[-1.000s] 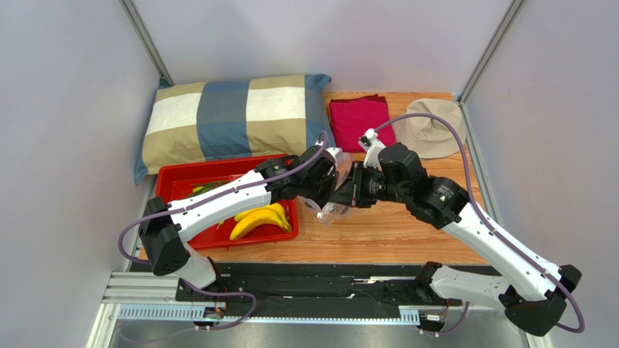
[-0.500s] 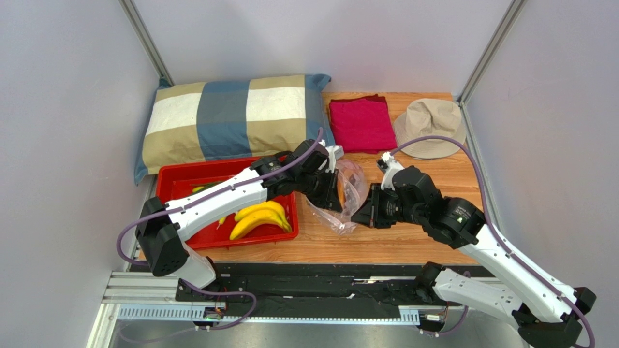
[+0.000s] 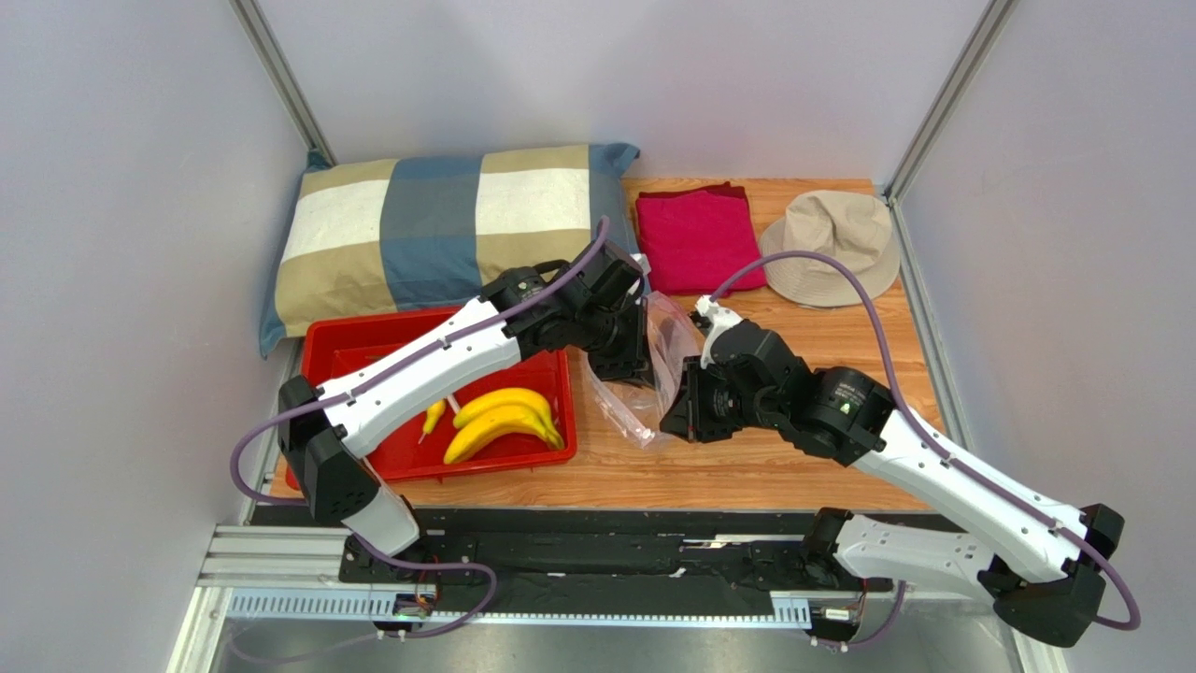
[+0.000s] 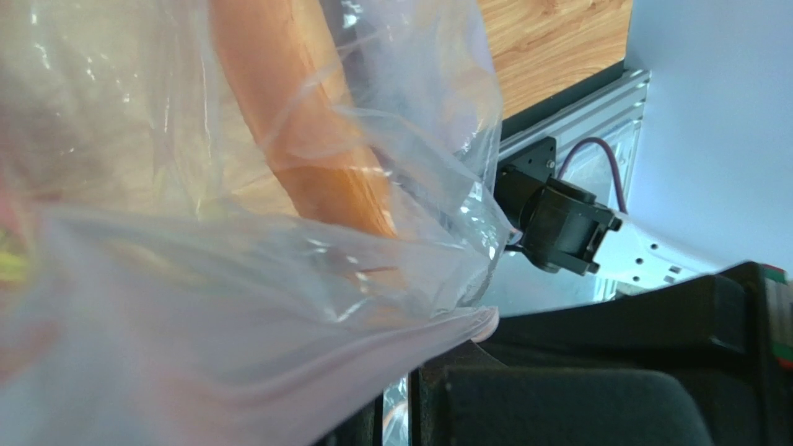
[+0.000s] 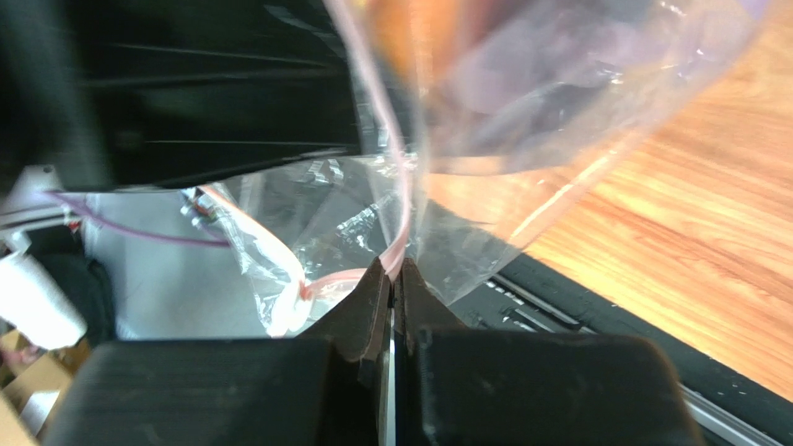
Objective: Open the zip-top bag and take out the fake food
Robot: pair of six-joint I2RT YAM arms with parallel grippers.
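Partway: bananas (image 3: 506, 421) are out in the red tray (image 3: 351, 354), left of centre. Orange piece (image 4: 307, 139) is still inside the zip-top bag (image 3: 653, 390), held up mid-frame. Right gripper (image 5: 393, 279) is pinched on the pink zip strip, left gripper (image 3: 629, 368) is closed on the bag's upper edge, and the mouth looks parted. Pillow (image 3: 449, 232), red cloth (image 3: 695, 232) and hat (image 3: 835, 246) sit at the top, well apart from the work
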